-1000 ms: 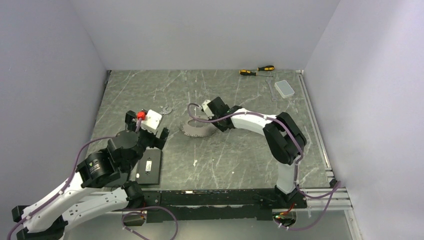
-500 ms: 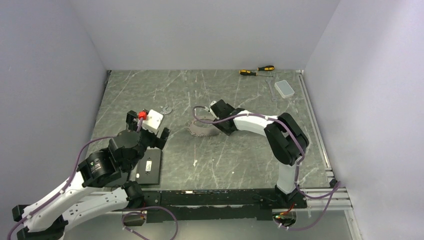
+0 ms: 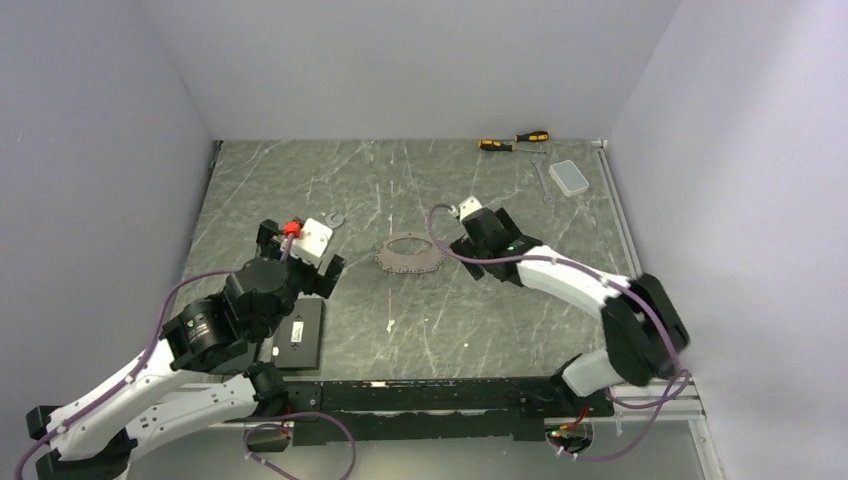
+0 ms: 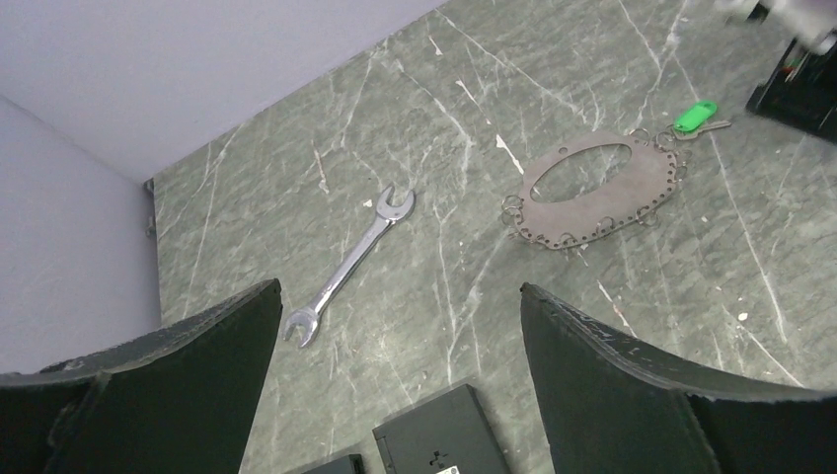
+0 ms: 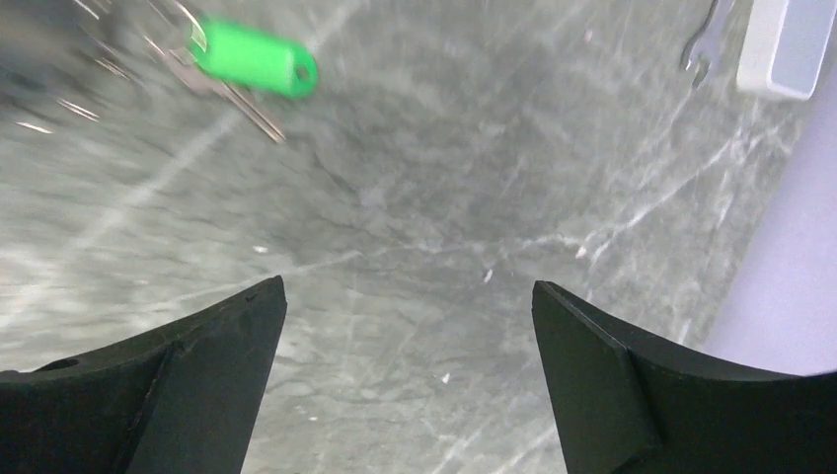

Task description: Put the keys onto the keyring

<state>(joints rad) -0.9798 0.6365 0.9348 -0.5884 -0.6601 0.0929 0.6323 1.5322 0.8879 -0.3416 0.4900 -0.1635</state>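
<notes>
Green-headed key (image 4: 696,117); dark grey keyring (image 4: 637,193); white-veined table (image 4: 444,128).

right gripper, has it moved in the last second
Yes. In the top view the right gripper has swung right, off the keyring and closer to the clear box.

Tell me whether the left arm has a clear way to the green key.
Likely yes: the left claw is open and only the flat keyring lies between it and the key at the ring's far rim. The right claw hangs close to the key and may crowd it.
</notes>
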